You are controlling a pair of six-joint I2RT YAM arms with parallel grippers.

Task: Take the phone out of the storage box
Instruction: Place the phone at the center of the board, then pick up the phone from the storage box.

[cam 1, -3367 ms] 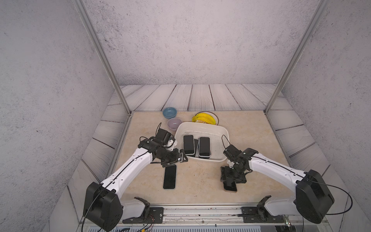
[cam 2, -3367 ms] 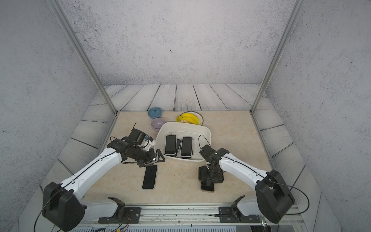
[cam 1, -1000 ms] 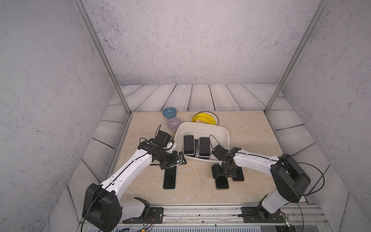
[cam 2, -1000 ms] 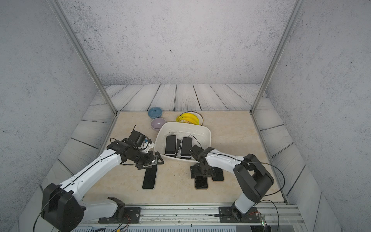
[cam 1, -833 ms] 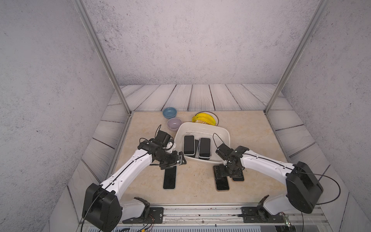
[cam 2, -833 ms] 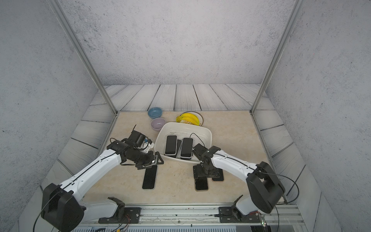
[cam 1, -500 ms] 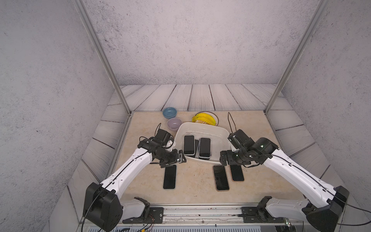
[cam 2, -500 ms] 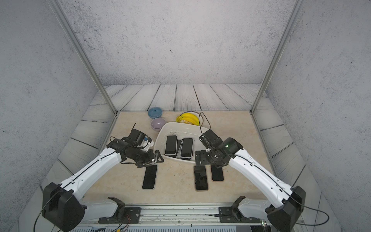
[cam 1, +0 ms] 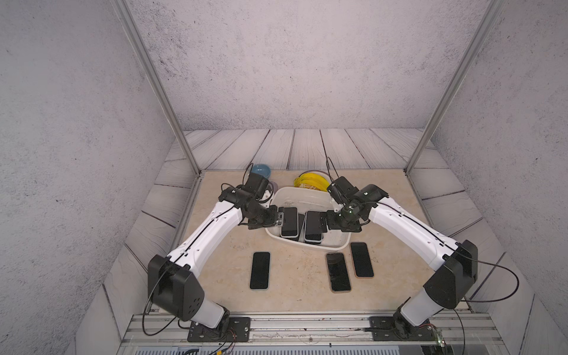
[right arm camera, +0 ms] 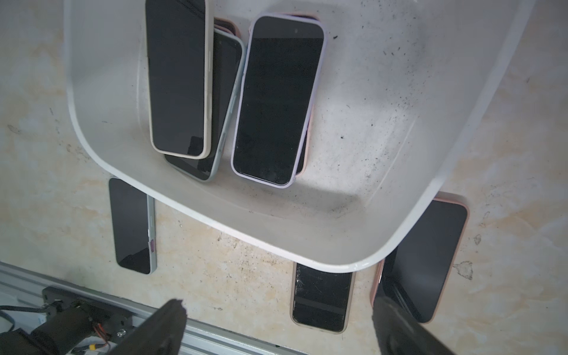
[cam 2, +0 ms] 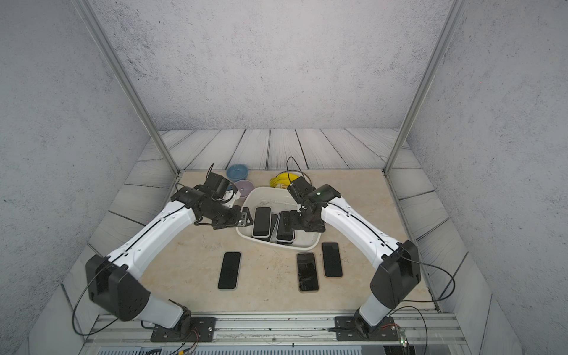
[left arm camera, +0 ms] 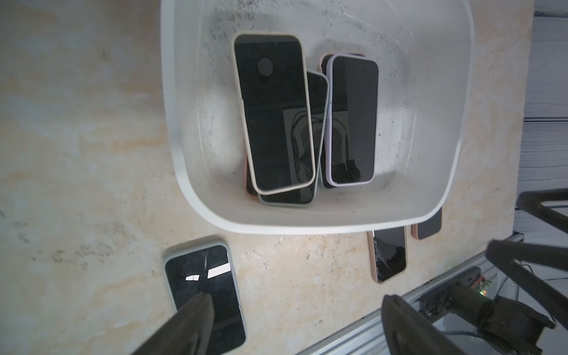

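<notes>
Over the box point(cam 1: 336, 242): jaws wide, nothing held

At the left rim of the box the left gripper point(cam 1: 278, 219) hangs spread and empty. The right gripper point(cam 1: 322, 222), also spread and empty, is over the box's right part. Several phones point(left arm camera: 273, 113) lie stacked inside. Three other phones point(cam 1: 260, 270) lie on the table point(cam 1: 295, 276), nearer.

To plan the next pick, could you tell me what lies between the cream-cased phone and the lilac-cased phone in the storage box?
A grey-green-cased phone lies there, partly under the cream-cased phone; the left wrist view shows it.
</notes>
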